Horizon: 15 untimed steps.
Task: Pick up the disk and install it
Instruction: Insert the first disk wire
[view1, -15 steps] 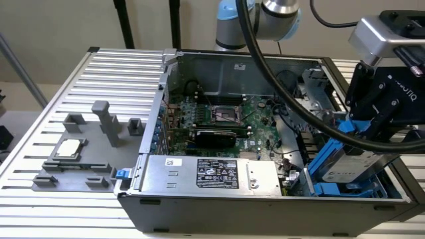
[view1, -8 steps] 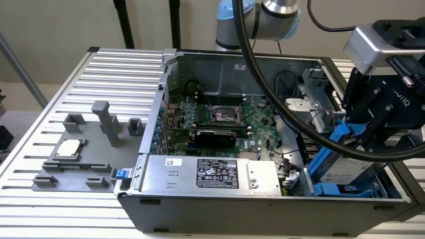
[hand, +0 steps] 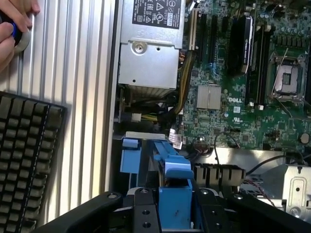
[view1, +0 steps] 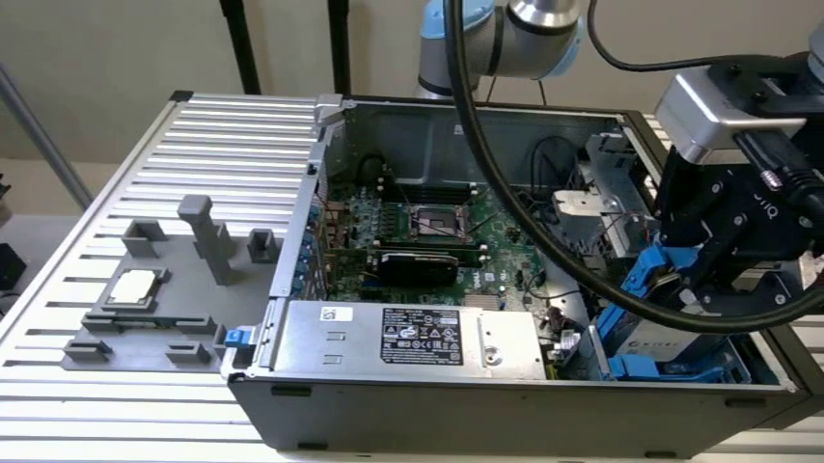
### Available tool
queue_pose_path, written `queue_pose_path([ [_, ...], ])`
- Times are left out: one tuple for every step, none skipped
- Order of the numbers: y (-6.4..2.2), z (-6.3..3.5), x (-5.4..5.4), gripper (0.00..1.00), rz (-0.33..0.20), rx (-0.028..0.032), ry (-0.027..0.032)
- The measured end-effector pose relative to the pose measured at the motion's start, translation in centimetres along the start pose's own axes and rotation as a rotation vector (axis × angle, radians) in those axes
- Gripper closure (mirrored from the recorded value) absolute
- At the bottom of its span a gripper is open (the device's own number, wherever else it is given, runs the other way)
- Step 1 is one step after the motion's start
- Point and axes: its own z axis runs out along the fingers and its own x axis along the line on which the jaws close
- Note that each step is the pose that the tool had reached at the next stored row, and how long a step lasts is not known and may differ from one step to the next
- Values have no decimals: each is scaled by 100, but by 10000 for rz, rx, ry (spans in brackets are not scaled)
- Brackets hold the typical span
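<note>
Clamping disk (hand: 177, 171) squarely between its jaws, gripper (hand: 175, 201) low inside computer case (view1: 451, 415)

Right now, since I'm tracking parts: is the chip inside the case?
No, the chip lies on the grey fixture outside the case.

The exterior view looks obliquely down on the whole computer case (view1: 515, 410); the wrist view peers closely inside. Both share the motherboard (view1: 438, 227) (hand: 243, 97) and power supply (view1: 399, 338) (hand: 150, 53).

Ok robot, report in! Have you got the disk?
Gripper shut on the disk, by its blue bracket. Held at the case's end bay, exterior view's right. Loose cables close beside it.
</note>
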Motion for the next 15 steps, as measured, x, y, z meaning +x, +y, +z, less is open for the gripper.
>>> queue_pose_path([
  [-1,13,1,100,-21,1,-10],
  [-1,28,3,100,-41,1,-24],
  [-1,41,5,100,-65,-2,-33],
  [-1,50,5,100,-87,-5,-36],
  [-3,63,6,100,-113,-6,-45],
  [-3,76,7,100,-136,-8,-54],
  [-3,87,8,100,-159,-10,-61],
  [-3,99,9,100,-183,-11,-70],
  [-3,109,10,100,-205,-13,-75],
  [-4,118,11,100,-227,-15,-78],
  [-5,128,12,100,-249,-17,-81],
  [-5,137,13,100,-270,-19,-84],
  [-5,146,14,100,-290,-20,-87],
  [-5,157,15,100,-313,-21,-91],
  [-5,166,16,100,-332,-23,-95],
])
